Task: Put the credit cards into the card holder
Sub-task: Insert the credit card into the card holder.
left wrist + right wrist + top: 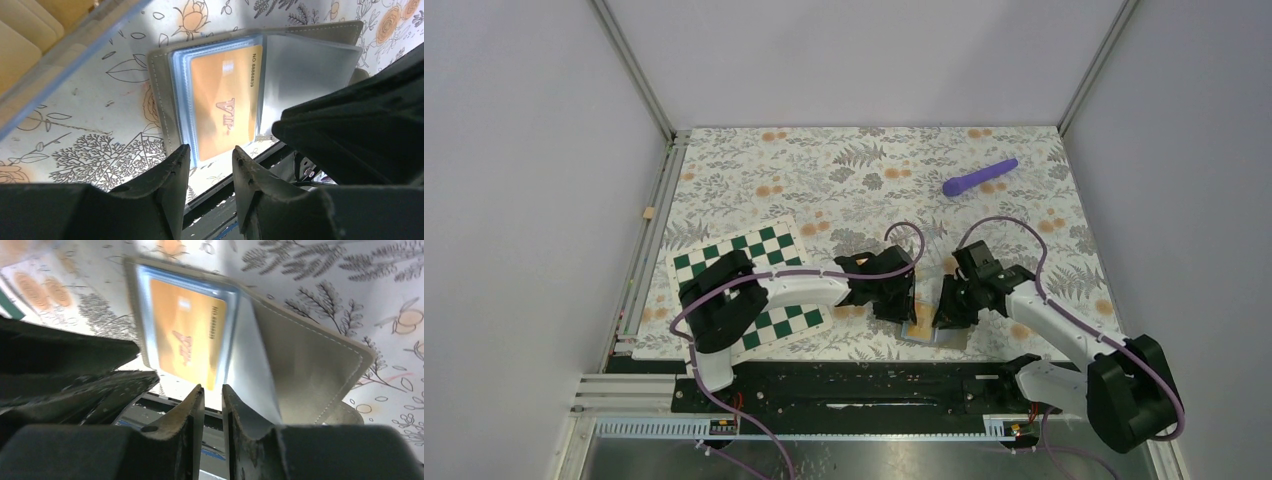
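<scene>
though agape, left gripper and right gripper at card holder

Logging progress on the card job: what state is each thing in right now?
card holder: lying open.
credit card: inside a clear sleeve.
left end effector: open, empty.
right end effector: slightly open, empty.
purple rod: lying flat.
chessboard: lying flat.

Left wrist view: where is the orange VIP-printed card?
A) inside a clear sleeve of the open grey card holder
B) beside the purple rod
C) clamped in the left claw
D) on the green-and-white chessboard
A: the orange VIP-printed card lies flat behind clear plastic, within the stitched cover of the open grey card holder.
</scene>
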`<state>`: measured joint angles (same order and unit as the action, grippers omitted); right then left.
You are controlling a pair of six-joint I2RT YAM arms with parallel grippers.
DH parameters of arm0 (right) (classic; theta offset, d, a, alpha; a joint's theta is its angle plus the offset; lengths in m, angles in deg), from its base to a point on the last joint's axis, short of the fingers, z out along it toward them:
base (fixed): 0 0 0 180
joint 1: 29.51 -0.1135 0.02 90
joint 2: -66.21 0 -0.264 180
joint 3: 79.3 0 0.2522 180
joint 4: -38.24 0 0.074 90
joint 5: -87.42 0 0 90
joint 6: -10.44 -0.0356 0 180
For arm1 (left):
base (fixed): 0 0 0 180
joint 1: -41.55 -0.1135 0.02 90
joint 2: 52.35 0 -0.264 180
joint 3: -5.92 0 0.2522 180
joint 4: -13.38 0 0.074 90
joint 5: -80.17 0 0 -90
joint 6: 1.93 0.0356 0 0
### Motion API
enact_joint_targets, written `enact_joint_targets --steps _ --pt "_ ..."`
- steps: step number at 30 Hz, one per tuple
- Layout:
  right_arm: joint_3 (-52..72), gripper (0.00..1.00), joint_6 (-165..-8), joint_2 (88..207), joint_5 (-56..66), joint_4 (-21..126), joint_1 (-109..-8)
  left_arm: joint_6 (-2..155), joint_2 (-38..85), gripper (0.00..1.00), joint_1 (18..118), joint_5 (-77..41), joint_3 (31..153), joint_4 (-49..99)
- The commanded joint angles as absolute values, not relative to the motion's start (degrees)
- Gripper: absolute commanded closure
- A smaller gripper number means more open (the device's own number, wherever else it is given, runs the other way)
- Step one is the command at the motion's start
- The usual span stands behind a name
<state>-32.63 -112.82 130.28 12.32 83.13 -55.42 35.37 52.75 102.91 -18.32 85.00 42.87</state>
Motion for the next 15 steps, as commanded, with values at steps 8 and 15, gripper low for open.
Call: enact_joint_targets --steps 8,15 --pt "-36.8 0.89 -116.7 135.5 9.9 81.3 -54.5 35.4 53.8 0.61 103.5 -18.4 88.4 40.2" --pt "-37.2 0.95 -116.2 138.3 12.0 79.5 -54.5 35.3 55.5 0.61 103.6 -19.8 87.9 38.7"
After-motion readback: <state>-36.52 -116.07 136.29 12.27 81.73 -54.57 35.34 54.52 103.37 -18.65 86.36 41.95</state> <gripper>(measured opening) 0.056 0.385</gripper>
